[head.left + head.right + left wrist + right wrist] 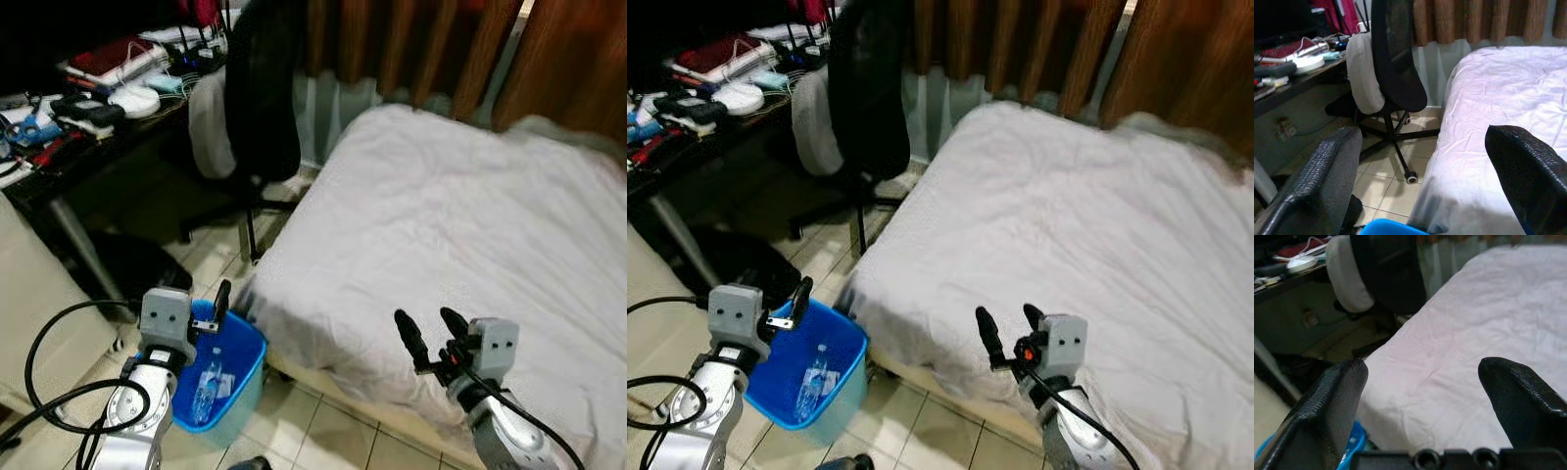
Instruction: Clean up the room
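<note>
Bed (pixel 460 225): wrinkled white sheet. Tiled floor (pixel 323 431). Blue plastic bin (pixel 240 367) holding clear bottle (pixel 206 387), beside bed corner. Left claw (pixel 217 305) above bin, released; right claw (pixel 431 328) over bed edge, released.

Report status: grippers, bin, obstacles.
Left gripper open over blue bin. Right gripper open above bed. Bottle in bin. Office chair stands beyond.

Clear plastic bottle (pixel 206 386) lying inside blue bin (pixel 251 354)
</note>
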Controlling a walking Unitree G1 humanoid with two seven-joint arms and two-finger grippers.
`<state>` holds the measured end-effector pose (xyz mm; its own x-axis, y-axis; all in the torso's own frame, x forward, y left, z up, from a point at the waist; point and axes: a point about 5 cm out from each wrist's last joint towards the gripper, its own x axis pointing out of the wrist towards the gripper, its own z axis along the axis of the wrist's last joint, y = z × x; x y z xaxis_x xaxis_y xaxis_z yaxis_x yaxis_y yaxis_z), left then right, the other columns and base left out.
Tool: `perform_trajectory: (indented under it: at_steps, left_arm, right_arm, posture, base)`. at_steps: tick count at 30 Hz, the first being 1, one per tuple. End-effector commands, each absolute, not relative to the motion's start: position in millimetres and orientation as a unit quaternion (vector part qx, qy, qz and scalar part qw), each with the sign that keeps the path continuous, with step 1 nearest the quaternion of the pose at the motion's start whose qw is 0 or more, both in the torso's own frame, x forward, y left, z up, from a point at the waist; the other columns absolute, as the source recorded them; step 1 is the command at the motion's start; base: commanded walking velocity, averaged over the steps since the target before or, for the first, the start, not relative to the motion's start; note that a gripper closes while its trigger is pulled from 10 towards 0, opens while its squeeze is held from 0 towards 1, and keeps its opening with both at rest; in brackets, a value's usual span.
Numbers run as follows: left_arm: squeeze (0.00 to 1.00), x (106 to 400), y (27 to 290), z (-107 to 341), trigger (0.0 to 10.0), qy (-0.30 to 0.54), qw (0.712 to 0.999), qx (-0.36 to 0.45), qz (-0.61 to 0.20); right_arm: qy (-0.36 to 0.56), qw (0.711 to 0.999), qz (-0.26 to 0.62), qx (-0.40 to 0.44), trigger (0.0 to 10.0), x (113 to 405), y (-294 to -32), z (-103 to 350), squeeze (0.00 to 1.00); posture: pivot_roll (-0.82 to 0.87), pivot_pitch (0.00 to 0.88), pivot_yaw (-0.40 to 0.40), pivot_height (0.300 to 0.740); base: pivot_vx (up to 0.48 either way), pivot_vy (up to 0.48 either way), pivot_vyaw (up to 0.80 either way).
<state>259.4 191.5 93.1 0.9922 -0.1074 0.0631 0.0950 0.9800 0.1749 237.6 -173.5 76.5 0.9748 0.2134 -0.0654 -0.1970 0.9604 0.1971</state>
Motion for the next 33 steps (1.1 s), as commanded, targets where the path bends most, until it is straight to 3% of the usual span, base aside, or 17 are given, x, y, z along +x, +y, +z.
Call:
perform_trajectory:
  at_steps: [1, 8, 12, 16, 20, 23, 27, 33]
  left_arm:
    - [0.0, 260, 184, 86, 10.0, -0.017, 0.995, 0.07, -0.062]
    - [0.0, 267, 168, 62, 10.0, 0.049, 0.995, 0.024, -0.078]
    - [0.0, 268, 171, 58, 10.0, 0.058, 0.995, 0.013, -0.075]
    - [0.0, 260, 171, 48, 10.0, 0.069, 0.992, 0.033, -0.104]
    - [0.0, 229, 175, 63, 10.0, 0.044, 0.992, 0.019, -0.117]
    - [0.0, 245, 171, 57, 10.0, 0.05, 0.994, 0.007, -0.101]
    - [0.0, 244, 173, 49, 10.0, 0.078, 0.992, 0.006, -0.102]
    - [0.0, 256, 171, 49, 10.0, 0.078, 0.99, 0.032, -0.116]
  right_arm:
    - [0.047, 0.991, 0.093, 0.088, 10.0, 240, -176, 72, 0.0]
    - [0.04, 0.991, 0.121, 0.047, 10.0, 266, -158, 72, 0.0]
    - [0.038, 0.993, 0.101, 0.054, 10.0, 268, -165, 72, 0.0]
    - [0.044, 0.996, 0.062, 0.055, 10.0, 252, -183, 63, 0.0]
    - [0.069, 0.996, 0.028, 0.053, 10.0, 201, -205, 57, 0.0]
    - [0.076, 0.995, 0.04, 0.047, 10.0, 208, -200, 51, 0.0]
    - [0.084, 0.994, 0.035, 0.057, 10.0, 207, -199, 48, 0.0]
    - [0.084, 0.994, 0.03, 0.058, 10.0, 209, -199, 45, 0.0]
  posture:
    - [0.04, 0.0, -0.029, 0.74]
    - [-0.01, 0.0, -0.016, 0.74]
    - [-0.02, 0.0, -0.012, 0.74]
    - [-0.03, 0.0, -0.011, 0.74]
    - [-0.03, 0.0, -0.029, 0.74]
    - [-0.04, 0.0, -0.027, 0.74]
    - [-0.06, 0.0, -0.02, 0.74]
    - [-0.08, 0.0, -0.003, 0.74]
  base:
    - [0.0, 0.0, 0.0]
    - [0.0, 0.0, -0.66]
    - [0.0, -0.422, -0.61]
    - [0.263, -0.34, -0.62]
    - [0.0, 0.0, -0.66]
    - [0.0, -0.11, -0.68]
    - [0.0, -0.48, -0.68]
    - [0.0, 0.0, -0.68]
